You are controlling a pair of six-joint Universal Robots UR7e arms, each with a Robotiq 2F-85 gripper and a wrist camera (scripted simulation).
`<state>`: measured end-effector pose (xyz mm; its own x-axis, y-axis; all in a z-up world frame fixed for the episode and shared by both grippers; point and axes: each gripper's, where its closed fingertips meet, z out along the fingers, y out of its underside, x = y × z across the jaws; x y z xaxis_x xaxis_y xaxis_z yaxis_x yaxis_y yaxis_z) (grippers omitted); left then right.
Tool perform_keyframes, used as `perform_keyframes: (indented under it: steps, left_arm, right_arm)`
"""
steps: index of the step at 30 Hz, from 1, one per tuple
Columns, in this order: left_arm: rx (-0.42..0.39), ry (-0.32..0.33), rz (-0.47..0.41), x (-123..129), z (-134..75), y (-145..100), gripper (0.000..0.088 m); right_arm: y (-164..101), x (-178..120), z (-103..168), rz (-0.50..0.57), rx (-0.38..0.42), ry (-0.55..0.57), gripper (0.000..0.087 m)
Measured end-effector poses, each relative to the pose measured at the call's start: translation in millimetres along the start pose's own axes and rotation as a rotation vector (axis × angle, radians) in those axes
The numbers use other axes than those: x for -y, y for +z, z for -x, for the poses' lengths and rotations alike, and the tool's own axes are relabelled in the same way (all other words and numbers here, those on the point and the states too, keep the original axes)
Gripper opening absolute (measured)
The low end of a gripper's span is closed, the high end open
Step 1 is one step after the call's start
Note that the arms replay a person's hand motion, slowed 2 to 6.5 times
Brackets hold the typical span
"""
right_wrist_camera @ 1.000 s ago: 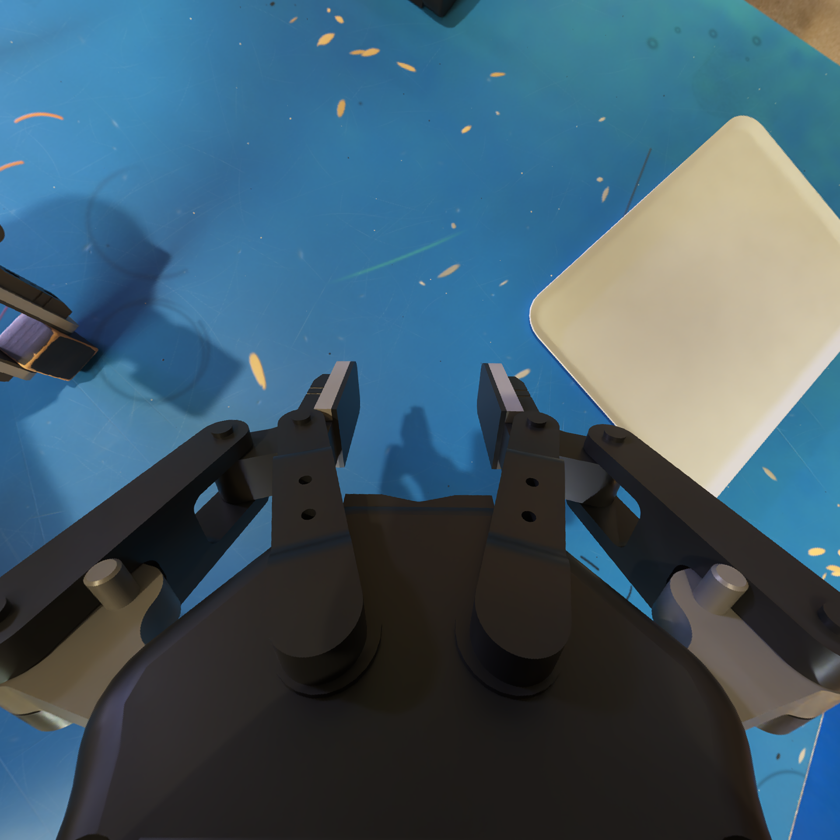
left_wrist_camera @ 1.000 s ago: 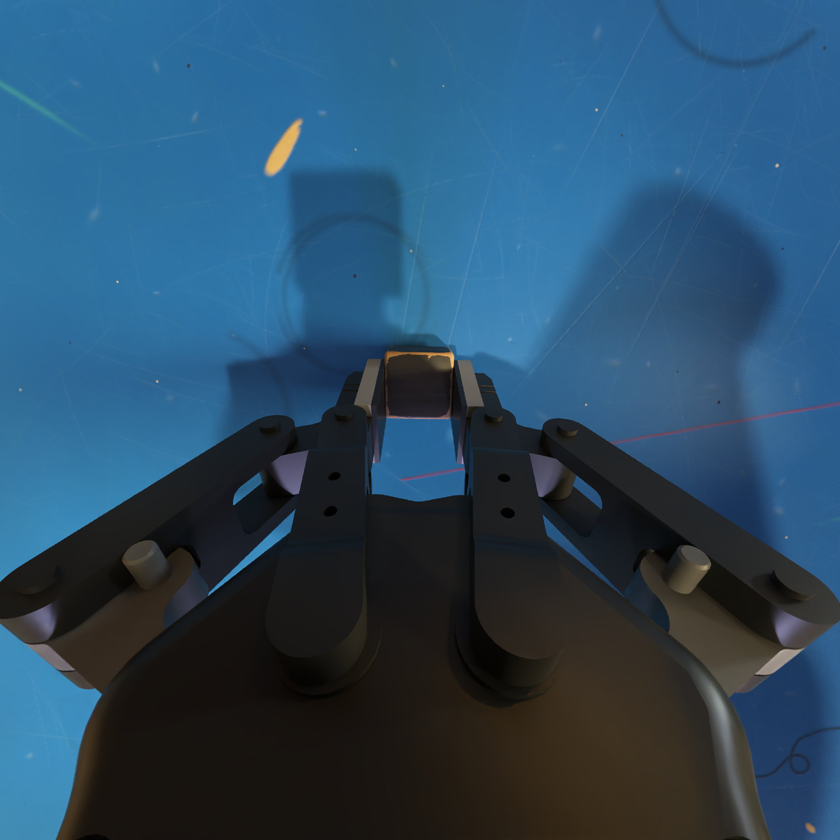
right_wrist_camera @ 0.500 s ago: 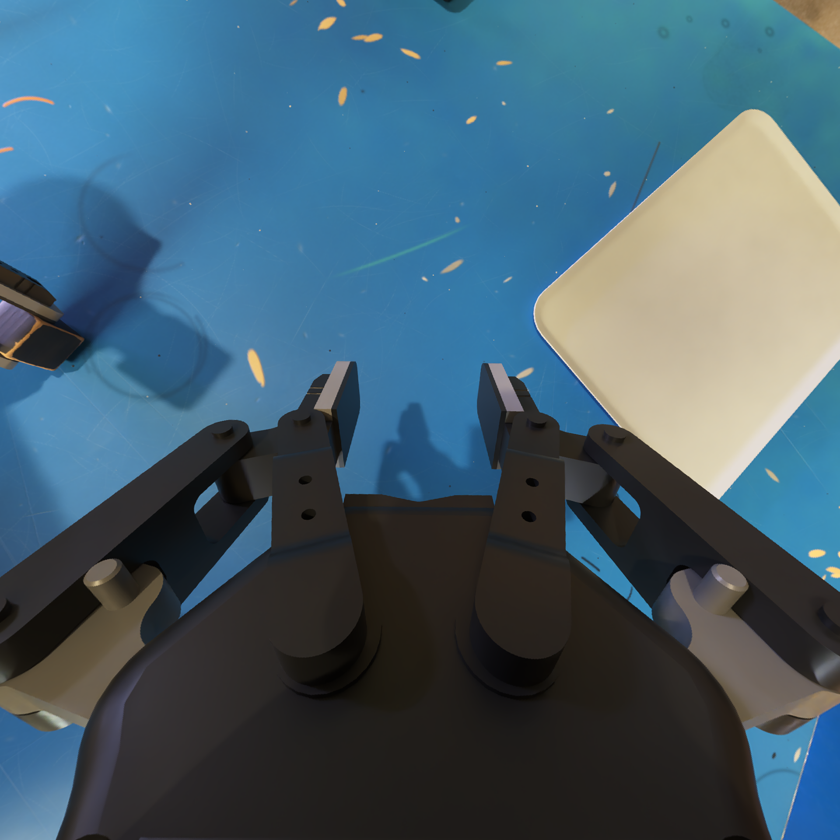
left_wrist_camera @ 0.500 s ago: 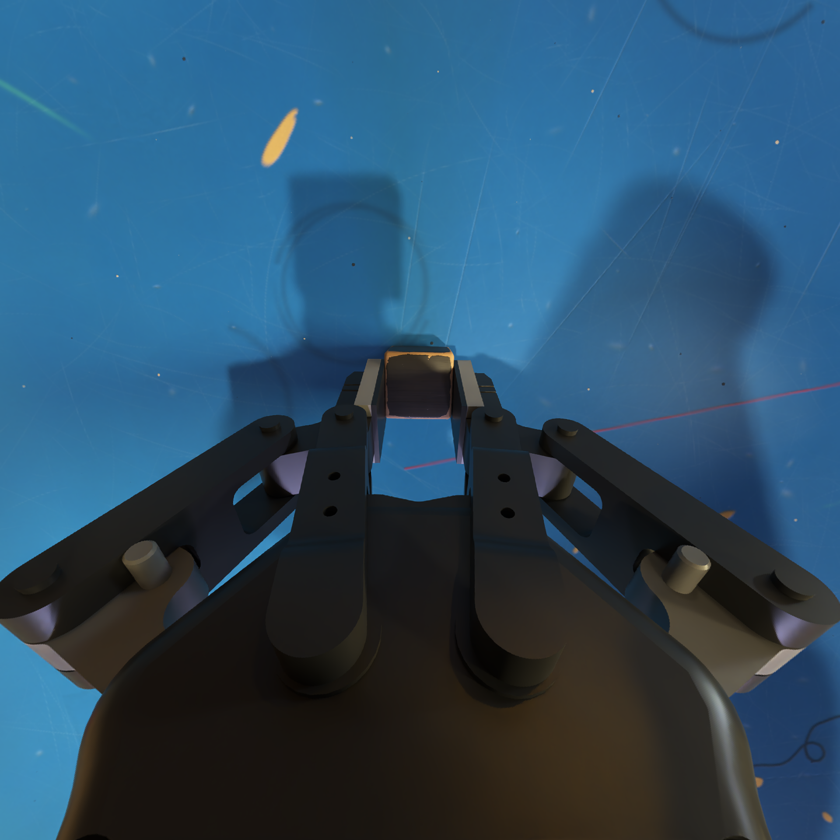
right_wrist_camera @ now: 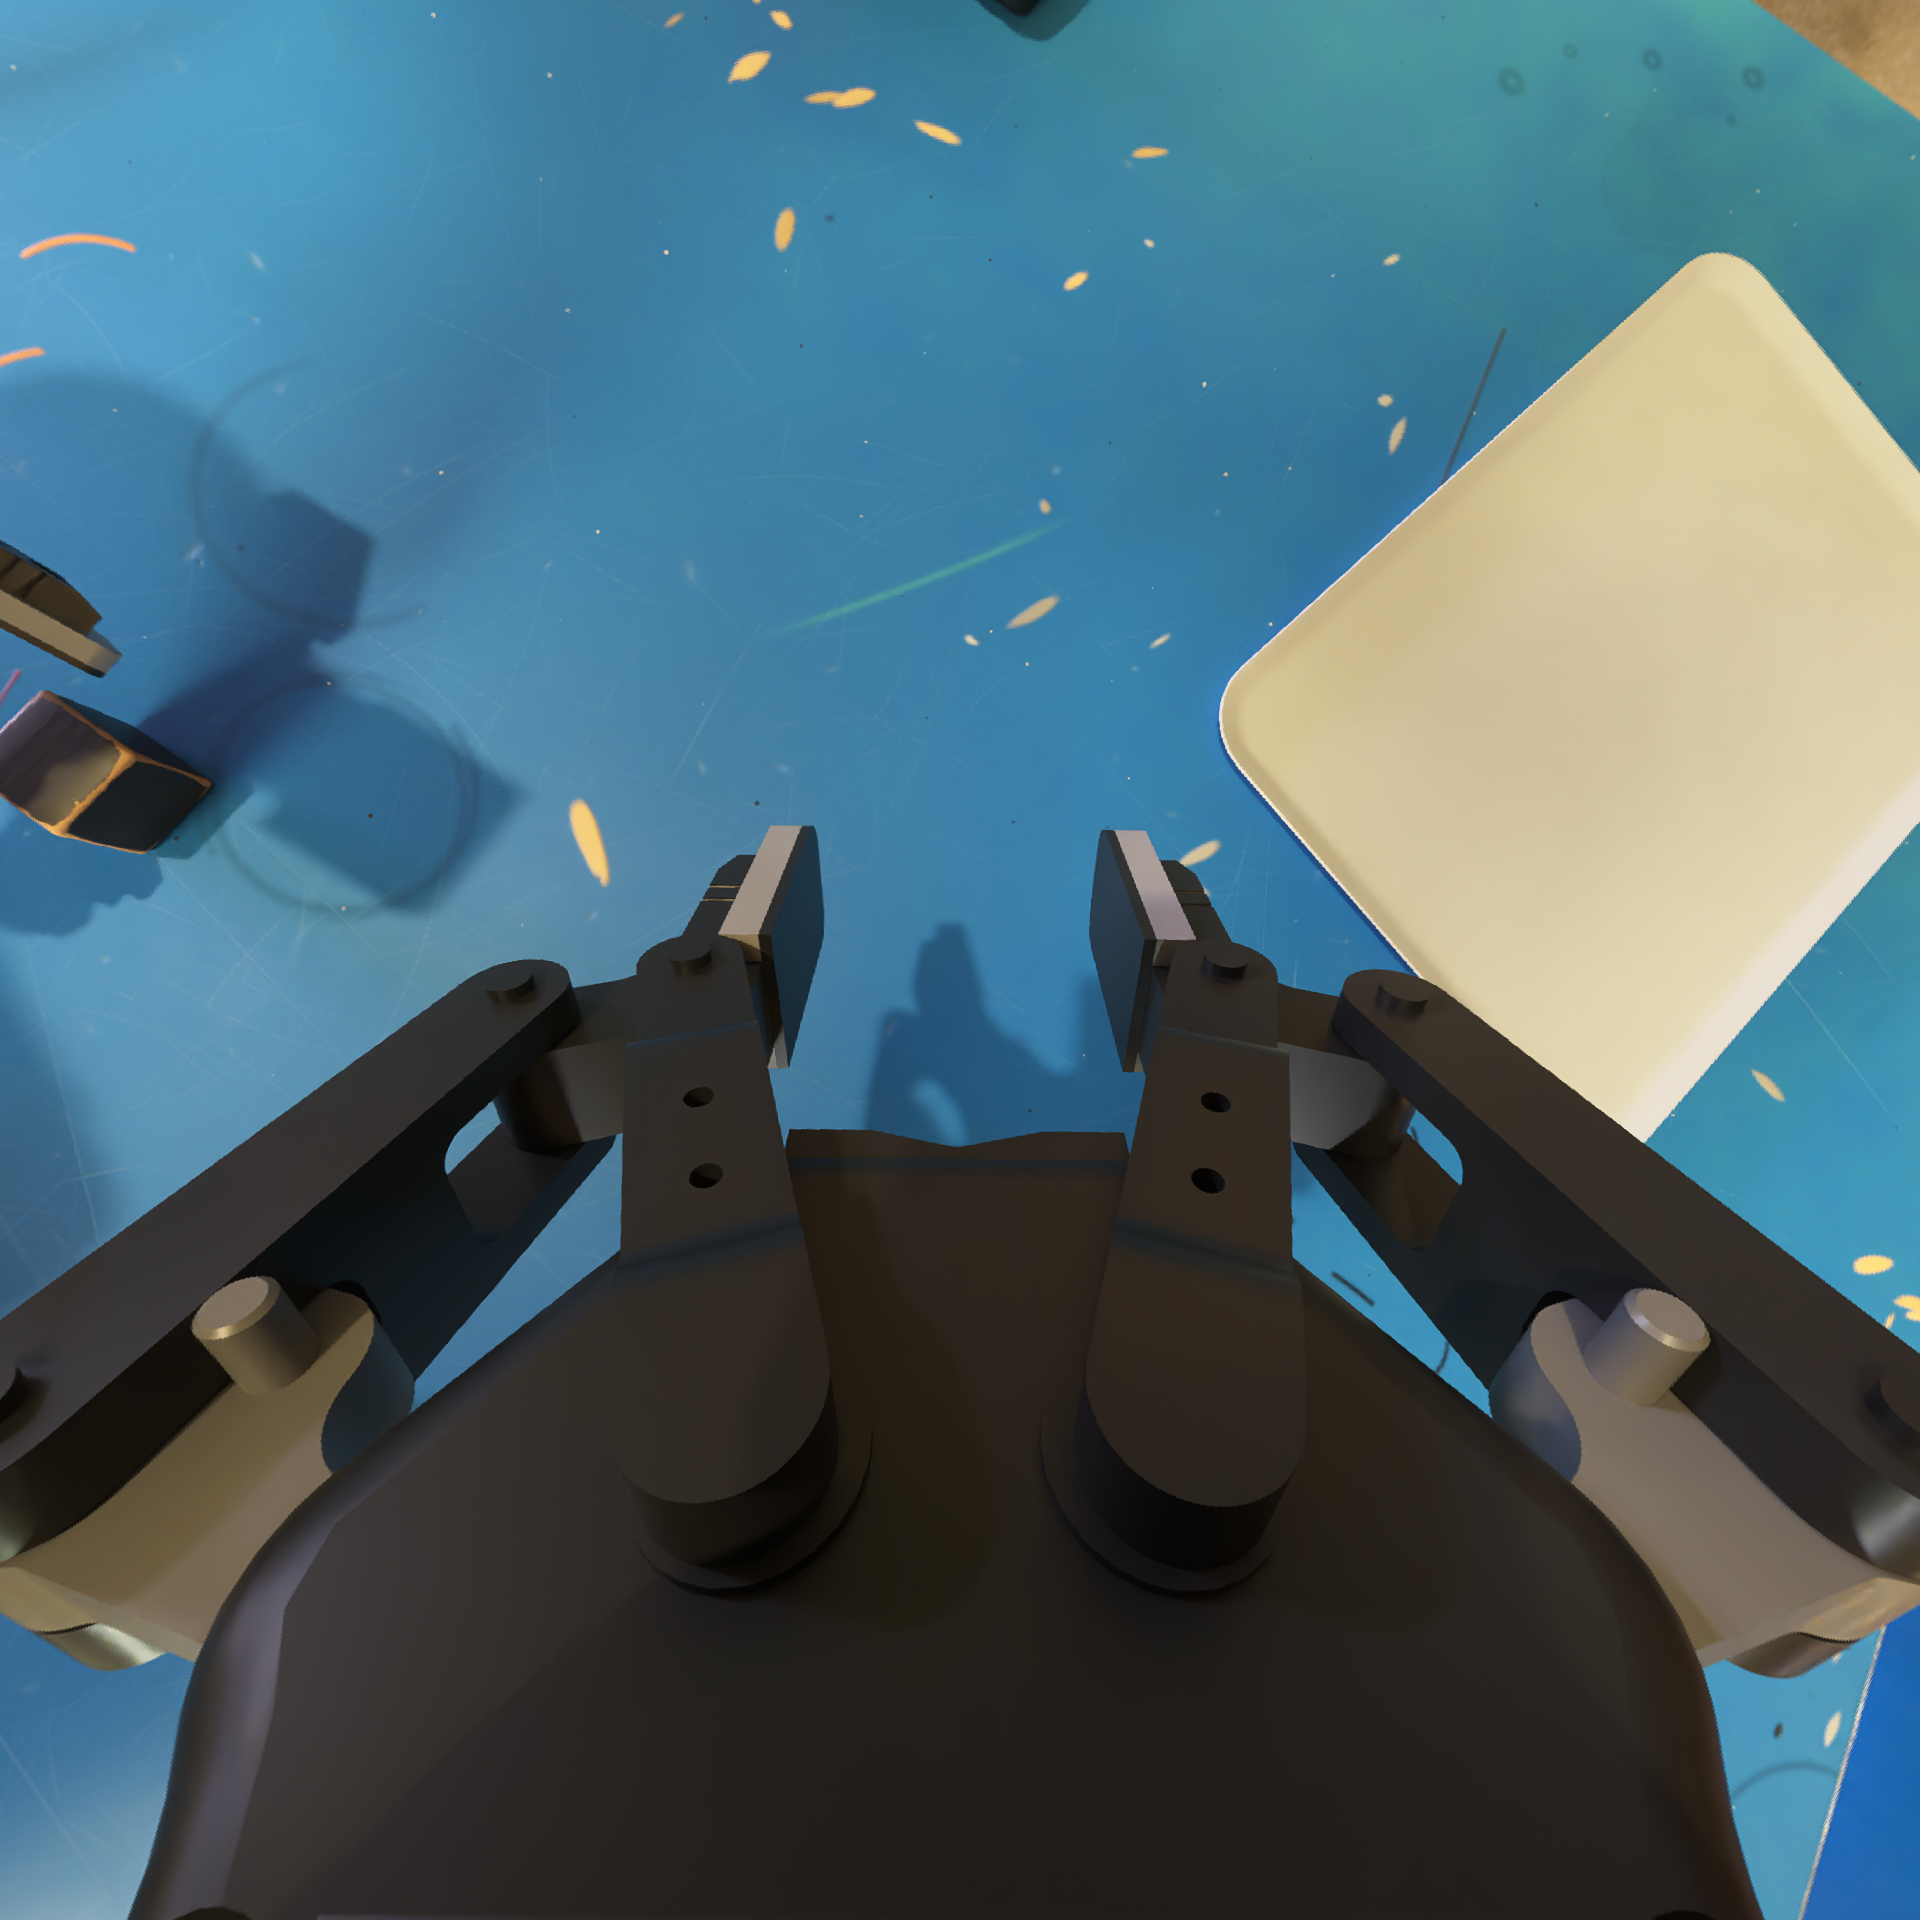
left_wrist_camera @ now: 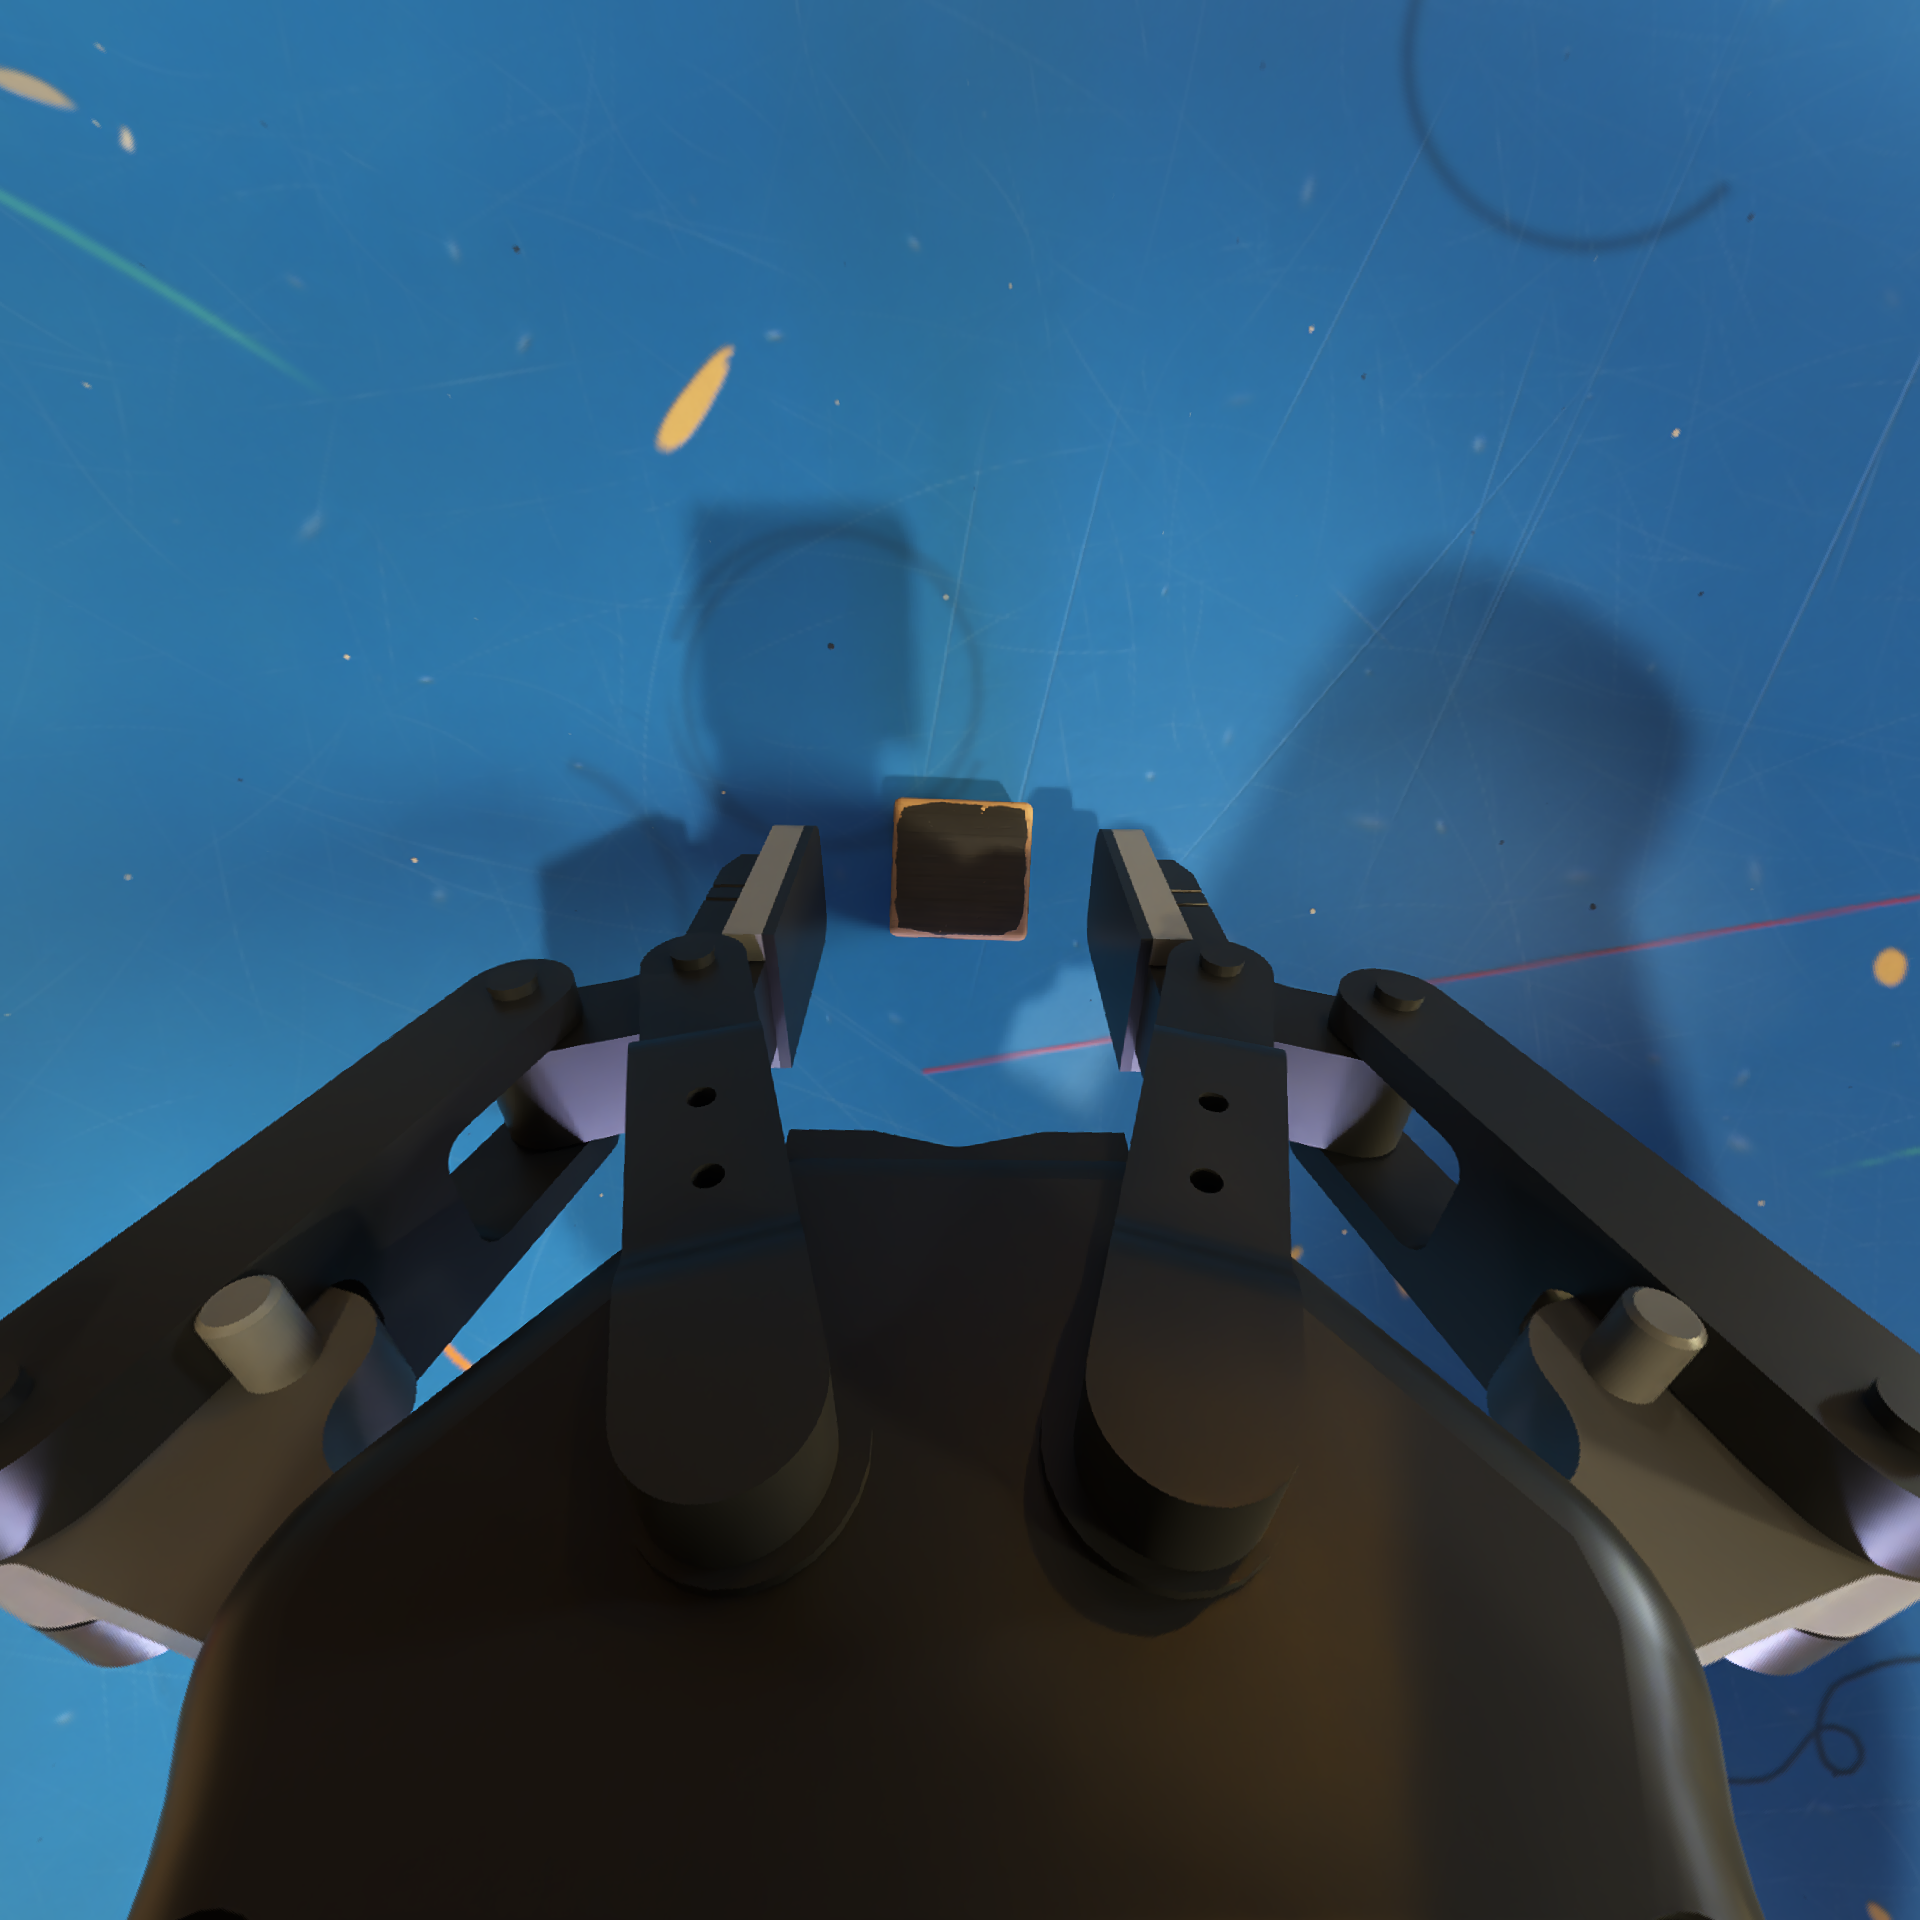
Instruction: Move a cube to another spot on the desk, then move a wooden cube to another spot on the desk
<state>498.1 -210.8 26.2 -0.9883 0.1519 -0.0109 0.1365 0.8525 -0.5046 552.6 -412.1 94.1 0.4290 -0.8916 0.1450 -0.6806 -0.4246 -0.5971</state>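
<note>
Through the left wrist camera I look down on a scratched blue desk flecked with small orange marks. My left claw is spread wide, and a small dark cube with orange-tan edges sits on the desk between the fingertips, level with them. There is clear blue desk on either side of the cube, so neither finger touches it. Soft shadows of the claw and arm fall on the desk beyond and to the right of the cube, and a thin red line crosses the surface to the right.

Through the right wrist camera, my right claw is also spread wide and holds nothing; only bare desk shows between its fingers. A cream-coloured tray with rounded corners lies on the desk to the right, close beside the right finger linkage. At the far left edge of this view the same cube rests on the desk, with one finger of the left claw just above it in the picture and apart from it. A dark object is cut off at the top edge; I cannot tell what it is.
</note>
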Motion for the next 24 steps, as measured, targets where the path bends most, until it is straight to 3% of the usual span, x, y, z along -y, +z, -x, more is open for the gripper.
perform_keyframes:
  steps: [11,24]
  left_arm:
    - [0.081,-0.004,-0.100,12.8,3.4,-43.0,0.0492]
    - [0.230,-0.031,-0.220,-0.4,11.8,-141.6,0.0465]
  right_arm:
    - [-3.7,3.2,0.9,-0.026,0.011,0.008,0.0465]
    - [-3.3,4.9,2.4,-0.031,0.021,0.007,0.0467]
